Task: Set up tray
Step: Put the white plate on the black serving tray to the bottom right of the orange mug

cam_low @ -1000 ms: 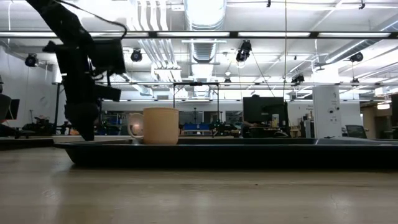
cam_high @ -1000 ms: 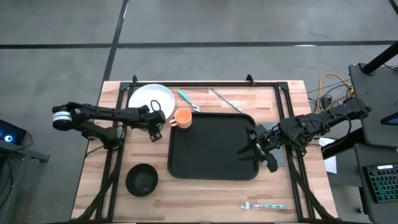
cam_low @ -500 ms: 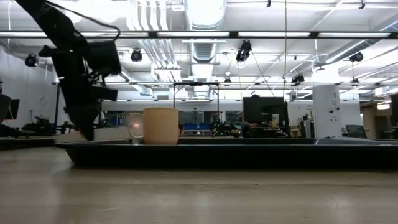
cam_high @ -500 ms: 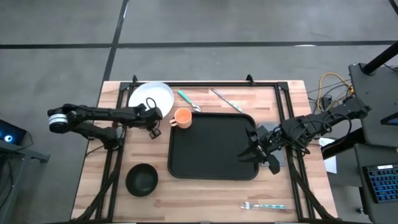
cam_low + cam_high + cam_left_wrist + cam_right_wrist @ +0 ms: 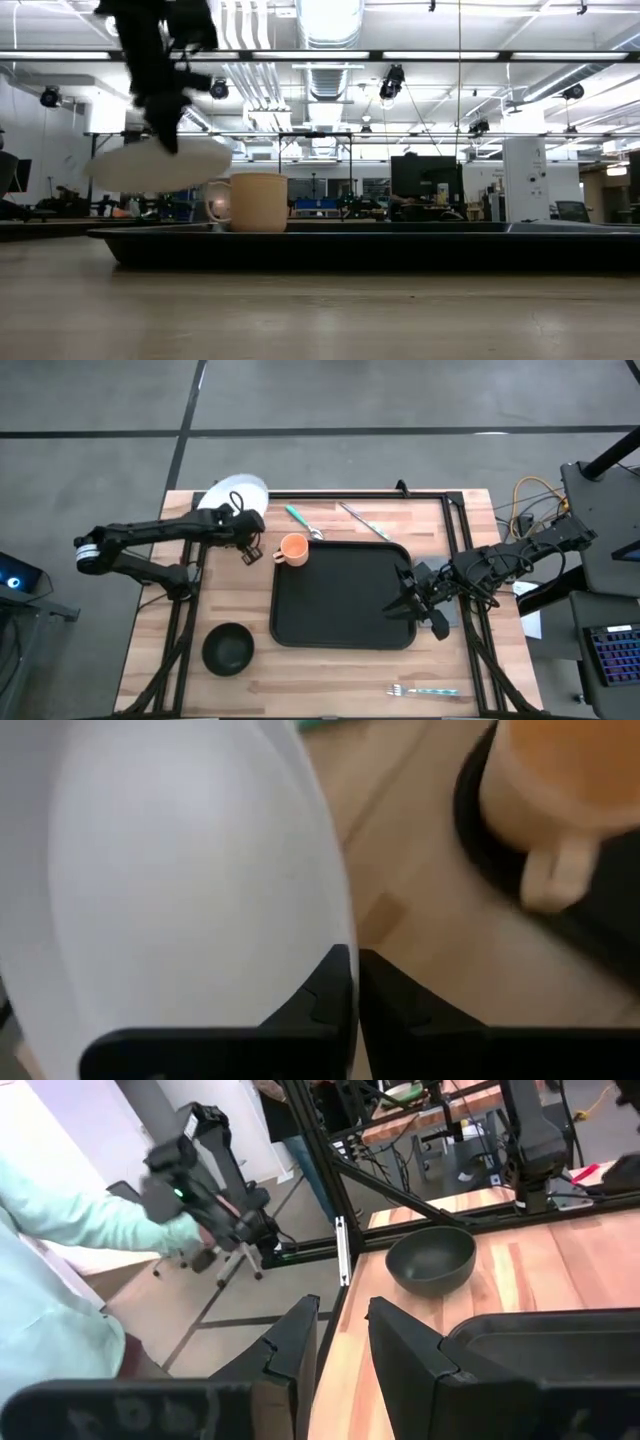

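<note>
- 1 tray [image 5: 340, 600], black, flat on tabletop [image 5: 150, 620], centre-right; only a mug on it.
- Left gripper [image 5: 243, 538] clamped on rim of 1 white plate [image 5: 232, 495], held off the tabletop near far left corner; in low view plate [image 5: 160, 165] hangs above tray level.
- 1 orange mug [image 5: 293, 547] on tray's far left corner.
- Right gripper [image 5: 408, 600] at tray's right edge, fingers narrowly apart w/ nothing between.
- 1 dark bowl [image 5: 228, 648] near front left corner.
- 1 fork [image 5: 424, 691] by front edge; 1 spoon [image 5: 303, 522] & 1 knife [image 5: 362, 520] near far edge.
- 1 grey napkin [image 5: 447, 610] under right arm, mostly hidden.
</note>
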Available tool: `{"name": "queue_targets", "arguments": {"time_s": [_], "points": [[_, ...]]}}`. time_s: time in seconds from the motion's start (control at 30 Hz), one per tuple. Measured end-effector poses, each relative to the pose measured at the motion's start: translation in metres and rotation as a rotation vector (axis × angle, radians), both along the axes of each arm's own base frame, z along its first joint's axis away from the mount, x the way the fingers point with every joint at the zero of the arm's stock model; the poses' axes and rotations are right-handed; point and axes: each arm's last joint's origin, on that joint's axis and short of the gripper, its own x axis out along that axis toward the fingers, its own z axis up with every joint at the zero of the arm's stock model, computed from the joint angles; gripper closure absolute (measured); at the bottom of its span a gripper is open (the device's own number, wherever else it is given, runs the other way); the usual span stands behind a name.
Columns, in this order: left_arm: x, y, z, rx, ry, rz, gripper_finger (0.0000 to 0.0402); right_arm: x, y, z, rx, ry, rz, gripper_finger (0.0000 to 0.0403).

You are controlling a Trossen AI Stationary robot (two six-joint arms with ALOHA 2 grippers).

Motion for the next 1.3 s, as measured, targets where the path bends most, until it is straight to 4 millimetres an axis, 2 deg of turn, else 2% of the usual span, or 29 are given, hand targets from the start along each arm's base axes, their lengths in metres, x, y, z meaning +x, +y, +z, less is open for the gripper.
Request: {"name": "queue_targets", "arguments": {"time_s": [0.13,0.27,0.5,0.7,0.9,1.0,1.17,1.3], "points": [[0.010,-0.003,0.026,0.004,-0.026,-0.026,0.0400,0.000,0.000,0.000,-0.007,-0.004,0.001,0.0319],[0.032,-0.016,0.045,-0.026,-0.003,-0.100,0.0401,0.000,0.000,0.000,-0.027,-0.015,0.004,0.0319],[0.106,-0.071,0.076,0.003,0.126,-0.408,0.0401,-0.007,-0.008,0.001,-0.012,0.025,-0.118,0.0319],[0.165,-0.101,0.085,-0.013,0.140,-0.502,0.0401,-0.034,-0.023,0.007,0.016,0.060,-0.271,0.0319],[0.215,-0.134,0.079,0.008,0.090,-0.599,0.0401,-0.069,-0.042,0.017,0.102,0.037,-0.459,0.0319],[0.235,-0.152,0.065,0.014,0.067,-0.637,0.0401,-0.081,-0.048,0.018,0.107,0.036,-0.474,0.0319],[0.243,-0.171,0.025,-0.036,0.065,-0.654,0.0401,-0.087,-0.050,0.015,0.099,0.067,-0.476,0.0312],[0.244,-0.176,0.001,-0.022,0.094,-0.652,0.0401,-0.087,-0.050,0.014,0.091,0.077,-0.475,0.0294]]}}
